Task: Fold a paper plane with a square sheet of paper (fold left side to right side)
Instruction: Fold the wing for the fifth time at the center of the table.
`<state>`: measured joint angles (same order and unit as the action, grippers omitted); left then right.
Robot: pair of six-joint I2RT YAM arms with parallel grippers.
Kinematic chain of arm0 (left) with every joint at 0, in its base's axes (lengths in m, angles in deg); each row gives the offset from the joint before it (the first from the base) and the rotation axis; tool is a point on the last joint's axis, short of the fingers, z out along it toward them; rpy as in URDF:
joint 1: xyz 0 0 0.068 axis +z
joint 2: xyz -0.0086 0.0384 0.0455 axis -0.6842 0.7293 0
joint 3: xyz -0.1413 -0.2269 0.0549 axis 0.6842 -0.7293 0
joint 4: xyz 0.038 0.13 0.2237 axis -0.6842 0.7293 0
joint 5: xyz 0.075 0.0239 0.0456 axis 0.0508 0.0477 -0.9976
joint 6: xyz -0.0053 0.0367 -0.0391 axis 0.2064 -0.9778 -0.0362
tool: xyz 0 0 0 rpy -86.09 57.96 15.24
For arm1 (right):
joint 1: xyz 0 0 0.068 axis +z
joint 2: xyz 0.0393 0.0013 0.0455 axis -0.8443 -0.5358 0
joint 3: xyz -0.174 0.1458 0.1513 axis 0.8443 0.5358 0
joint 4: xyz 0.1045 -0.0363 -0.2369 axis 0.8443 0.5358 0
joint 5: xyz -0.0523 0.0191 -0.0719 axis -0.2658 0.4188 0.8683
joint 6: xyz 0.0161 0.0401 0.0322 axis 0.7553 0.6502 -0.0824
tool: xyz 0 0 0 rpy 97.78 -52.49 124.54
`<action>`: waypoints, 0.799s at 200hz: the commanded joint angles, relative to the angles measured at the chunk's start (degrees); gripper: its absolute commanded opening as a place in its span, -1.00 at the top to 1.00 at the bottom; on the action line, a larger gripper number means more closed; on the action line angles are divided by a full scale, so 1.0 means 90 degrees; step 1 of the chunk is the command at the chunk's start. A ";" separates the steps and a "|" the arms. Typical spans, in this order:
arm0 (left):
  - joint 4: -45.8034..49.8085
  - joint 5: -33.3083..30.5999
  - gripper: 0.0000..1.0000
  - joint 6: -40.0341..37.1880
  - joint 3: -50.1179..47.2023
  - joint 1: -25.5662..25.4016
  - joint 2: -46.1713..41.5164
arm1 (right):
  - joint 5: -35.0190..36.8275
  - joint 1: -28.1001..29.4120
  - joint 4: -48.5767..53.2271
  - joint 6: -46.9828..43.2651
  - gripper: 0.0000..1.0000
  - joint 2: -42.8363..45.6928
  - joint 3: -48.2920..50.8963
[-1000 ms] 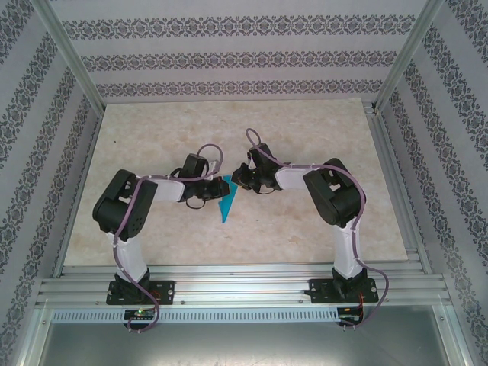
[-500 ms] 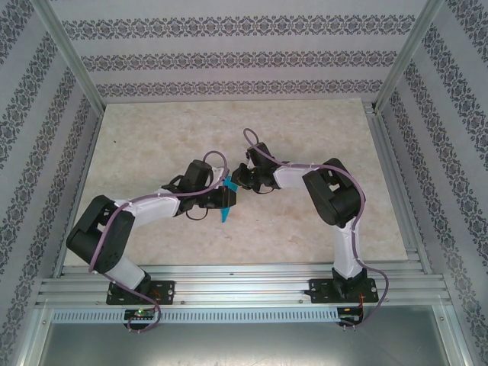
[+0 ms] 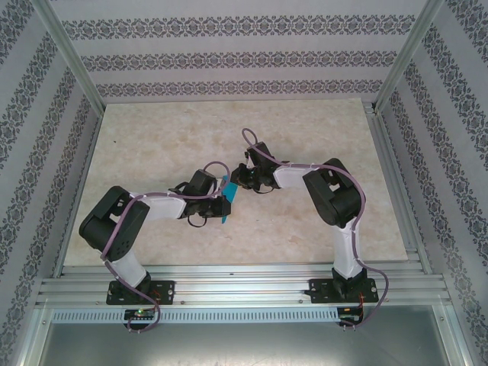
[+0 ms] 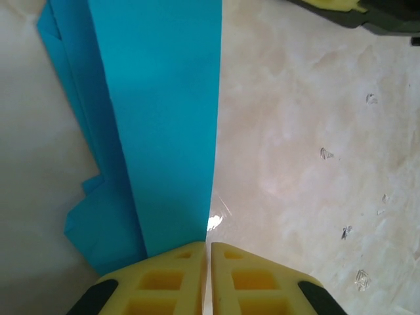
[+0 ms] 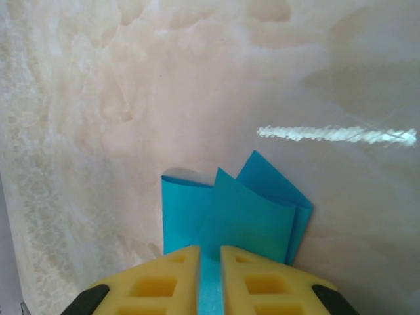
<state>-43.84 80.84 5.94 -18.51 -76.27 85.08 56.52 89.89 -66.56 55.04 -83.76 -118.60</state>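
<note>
Left end effector (image 4: 208, 279) clenched on the paper plane's (image 4: 164, 118) long straight edge. Right end effector (image 5: 210, 279) pinches its layered end. We see the plane between both, over the middle of the bench (image 4: 315, 131).

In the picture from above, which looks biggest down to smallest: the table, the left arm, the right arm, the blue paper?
1. The table, biggest.
2. The left arm and right arm look about alike, so no ranking between them.
3. The blue paper, smallest.
</note>
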 commanded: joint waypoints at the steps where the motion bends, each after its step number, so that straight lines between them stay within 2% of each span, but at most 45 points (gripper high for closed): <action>1: 0.0340 -0.0410 0.75 -0.0069 -0.0332 -0.0140 0.0175 | 0.0032 -0.0141 -0.0141 -0.0372 0.62 0.0751 0.0122; 42: 0.0153 -0.0457 0.77 0.0061 -0.0525 -0.0208 0.0181 | 0.0241 0.0126 -0.0250 -0.0163 0.68 0.1716 0.1241; 72: 0.0172 -0.0527 0.78 0.0063 -0.0541 -0.0239 0.0180 | 0.0264 0.0614 -0.1154 0.0425 0.82 0.1658 0.1928; 108: 0.0150 -0.0540 0.79 0.0058 -0.0570 -0.0267 0.0190 | 0.0236 0.0836 -0.1676 0.0714 0.87 0.1235 0.1922; 160: 0.0109 -0.0509 0.80 0.0054 -0.0562 -0.0297 0.0268 | 0.0309 0.0909 -0.1592 0.0672 0.87 0.0739 0.1605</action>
<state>-48.15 78.78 6.20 -21.06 -77.24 84.22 58.09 97.63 -78.88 60.77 -74.97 -101.73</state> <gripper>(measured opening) 0.103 0.068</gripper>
